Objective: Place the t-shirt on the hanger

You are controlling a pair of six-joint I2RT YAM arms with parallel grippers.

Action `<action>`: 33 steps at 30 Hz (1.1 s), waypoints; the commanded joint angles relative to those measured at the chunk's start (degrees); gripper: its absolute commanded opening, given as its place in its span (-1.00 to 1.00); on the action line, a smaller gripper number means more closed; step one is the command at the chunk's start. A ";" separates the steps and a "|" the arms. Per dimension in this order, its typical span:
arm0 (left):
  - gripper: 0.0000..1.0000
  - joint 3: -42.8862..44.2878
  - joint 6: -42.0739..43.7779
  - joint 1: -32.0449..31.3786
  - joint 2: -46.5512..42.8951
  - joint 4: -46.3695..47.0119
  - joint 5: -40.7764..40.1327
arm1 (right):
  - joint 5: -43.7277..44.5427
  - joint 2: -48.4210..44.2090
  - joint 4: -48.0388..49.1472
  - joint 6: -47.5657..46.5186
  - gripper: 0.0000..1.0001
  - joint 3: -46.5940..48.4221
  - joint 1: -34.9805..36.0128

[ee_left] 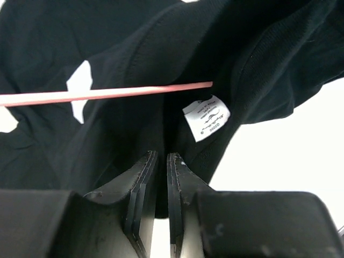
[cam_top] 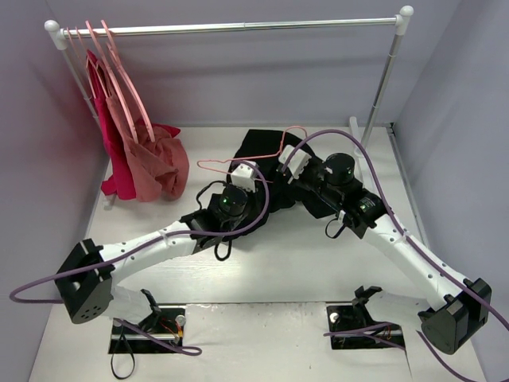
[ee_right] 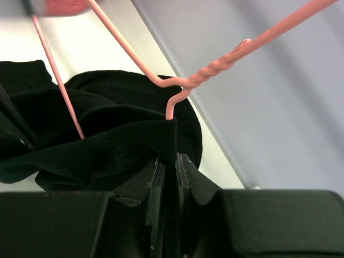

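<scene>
The black t-shirt [cam_top: 261,150] lies bunched on the table's far middle, between both grippers. The pale-pink hanger [cam_top: 280,145] rests on it, hook toward the back; one arm reaches left over the table. My left gripper [cam_top: 245,177] is shut on a fold of the t-shirt [ee_left: 107,48] near its white neck label [ee_left: 206,118]; a hanger bar [ee_left: 107,94] crosses just beyond the jaws. My right gripper [cam_top: 293,165] is shut on the ribbed collar edge [ee_right: 161,137]. The hanger's wire [ee_right: 210,70] goes down into the collar right above my right gripper [ee_right: 168,158].
A clothes rail [cam_top: 238,27] spans the back on silver posts; the right post [cam_top: 383,79] stands near the right arm. A crimson garment [cam_top: 115,163] and a rose-pink garment [cam_top: 159,163] hang on pink hangers at the rail's left end. Grey walls close three sides.
</scene>
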 commanded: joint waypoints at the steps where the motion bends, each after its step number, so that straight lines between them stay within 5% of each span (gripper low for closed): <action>1: -0.72 4.31 0.18 0.08 0.75 3.14 2.40 | -0.25 -2.11 6.93 0.68 -1.00 1.15 0.32; 9: -0.40 3.26 -1.23 0.08 2.95 1.38 4.42 | -0.07 -1.93 6.84 0.59 -1.00 1.06 0.32; 23: -0.30 4.76 -3.07 0.17 8.22 3.40 3.98 | -0.95 -2.02 6.22 1.38 -1.00 1.76 1.11; 24: -0.33 4.76 -3.07 0.17 8.22 3.40 3.98 | -0.95 -2.02 6.22 1.38 -1.00 1.68 1.28; 28: -1.00 4.49 -3.16 0.35 6.48 1.47 -0.48 | -0.07 -2.02 5.70 1.03 -1.00 1.68 1.63; 33: -1.00 3.00 -3.25 2.88 0.85 -5.02 -6.11 | 2.65 -2.72 5.35 0.68 -1.00 1.06 1.63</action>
